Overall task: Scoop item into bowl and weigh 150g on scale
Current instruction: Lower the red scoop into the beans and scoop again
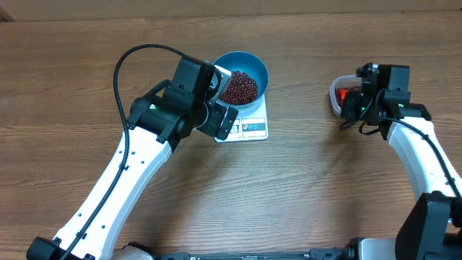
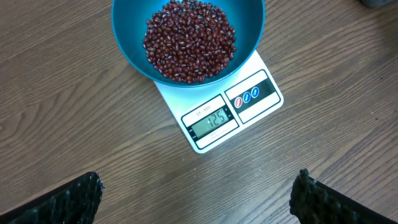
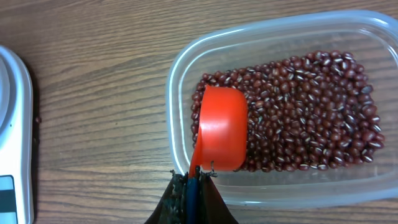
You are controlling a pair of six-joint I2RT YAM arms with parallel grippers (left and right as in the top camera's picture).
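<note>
Here, beans (image 2: 189,40) are heaped in the bowl (image 2: 126,34) on the scale (image 2: 227,112), upper centre; the left gripper (image 2: 196,199) is held spread above so the display (image 2: 211,118) is seen; the right gripper (image 3: 193,190) is pinched on a scoop (image 3: 221,134), dipped into the tub (image 3: 180,74) for more.

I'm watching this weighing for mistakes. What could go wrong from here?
The scale reads about 125, so a full scoop from the right gripper could overshoot. The bowl overhangs the scale; stray beans might miss it. The open left gripper hangs close above, crowding the pour.
</note>
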